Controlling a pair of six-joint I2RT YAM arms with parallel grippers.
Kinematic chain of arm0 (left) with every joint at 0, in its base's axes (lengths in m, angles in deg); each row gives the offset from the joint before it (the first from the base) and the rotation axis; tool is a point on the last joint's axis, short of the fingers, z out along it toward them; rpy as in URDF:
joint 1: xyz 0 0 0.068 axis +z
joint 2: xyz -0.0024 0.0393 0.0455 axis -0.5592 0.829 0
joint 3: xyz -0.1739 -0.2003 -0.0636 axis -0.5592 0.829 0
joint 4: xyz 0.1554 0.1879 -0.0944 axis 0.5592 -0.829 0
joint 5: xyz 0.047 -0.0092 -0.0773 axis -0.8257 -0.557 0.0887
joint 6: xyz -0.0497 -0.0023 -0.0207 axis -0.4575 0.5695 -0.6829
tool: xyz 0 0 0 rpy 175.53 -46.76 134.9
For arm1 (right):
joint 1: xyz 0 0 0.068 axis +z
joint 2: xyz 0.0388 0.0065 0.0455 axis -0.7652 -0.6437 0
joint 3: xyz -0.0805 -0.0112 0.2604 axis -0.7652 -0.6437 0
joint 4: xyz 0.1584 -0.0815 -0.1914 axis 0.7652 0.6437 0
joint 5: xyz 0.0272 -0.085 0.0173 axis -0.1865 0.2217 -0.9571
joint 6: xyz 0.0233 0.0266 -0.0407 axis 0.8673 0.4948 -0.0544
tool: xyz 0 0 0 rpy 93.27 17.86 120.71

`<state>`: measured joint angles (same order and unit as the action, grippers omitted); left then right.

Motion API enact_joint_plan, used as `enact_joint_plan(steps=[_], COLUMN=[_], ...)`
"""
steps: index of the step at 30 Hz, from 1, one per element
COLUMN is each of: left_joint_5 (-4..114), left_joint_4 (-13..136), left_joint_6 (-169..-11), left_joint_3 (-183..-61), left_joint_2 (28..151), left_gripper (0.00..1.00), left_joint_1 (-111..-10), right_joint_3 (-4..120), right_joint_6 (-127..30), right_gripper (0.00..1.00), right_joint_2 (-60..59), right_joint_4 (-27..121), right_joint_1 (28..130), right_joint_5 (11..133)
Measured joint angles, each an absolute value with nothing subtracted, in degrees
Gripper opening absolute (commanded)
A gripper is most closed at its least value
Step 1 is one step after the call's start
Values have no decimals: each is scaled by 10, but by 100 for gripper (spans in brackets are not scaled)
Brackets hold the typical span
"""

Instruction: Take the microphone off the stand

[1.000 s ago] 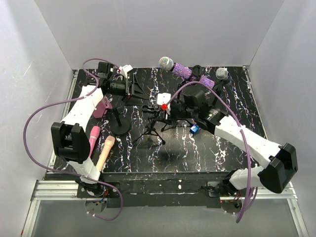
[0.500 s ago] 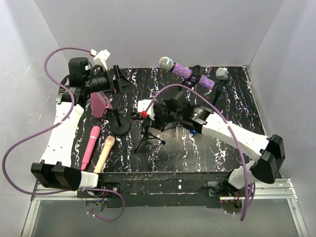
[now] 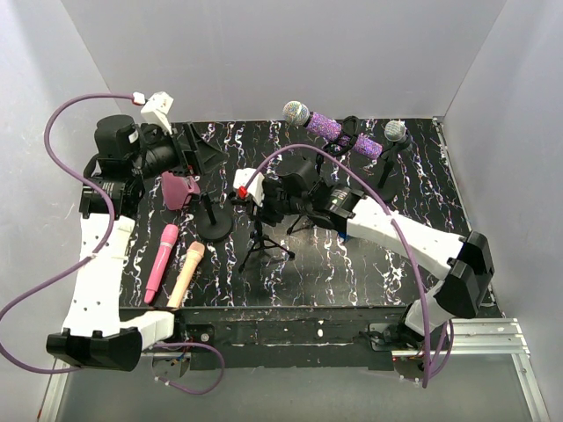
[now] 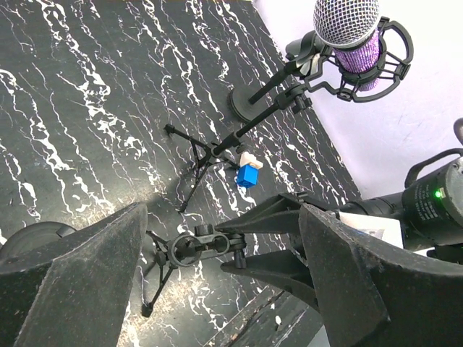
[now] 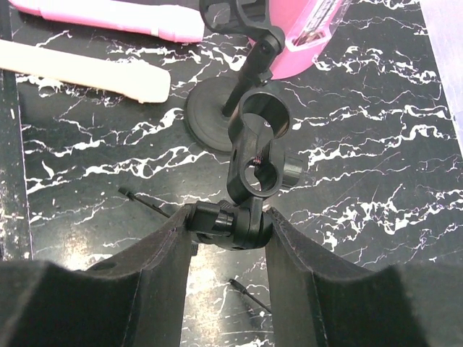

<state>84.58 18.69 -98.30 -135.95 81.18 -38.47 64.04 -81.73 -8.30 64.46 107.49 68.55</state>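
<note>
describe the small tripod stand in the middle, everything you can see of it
The tripod stand is black, seemingly plastic with thin metal legs splayed on the marbled tabletop, near its middle. The ring-shaped clip on top is empty, holding no microphone. The right gripper is closed on the swivel joint just under that clip.

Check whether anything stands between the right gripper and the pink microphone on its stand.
Yes: the tripod stand that the right gripper is shut on puts its empty clip just ahead of the gripper, with the pink microphone beyond.
</note>
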Motion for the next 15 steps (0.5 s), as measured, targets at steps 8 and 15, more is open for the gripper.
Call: enact_joint_plan(steps=[8, 15], left_joint_5=[847, 846], left_joint_4=[186, 177], left_joint_6=[-979, -960], left_joint_3=[-1336, -1327], left_joint_2=[788, 778], left_gripper=[86, 86], left_joint_1=[-374, -373], right_joint_3=[608, 574], right_joint_6=[-790, -777], right_gripper=[1, 1], right_joint_2=[-113, -111], right_joint_4=[643, 609], right_joint_1=[1077, 1080], right_joint_5=[686, 686])
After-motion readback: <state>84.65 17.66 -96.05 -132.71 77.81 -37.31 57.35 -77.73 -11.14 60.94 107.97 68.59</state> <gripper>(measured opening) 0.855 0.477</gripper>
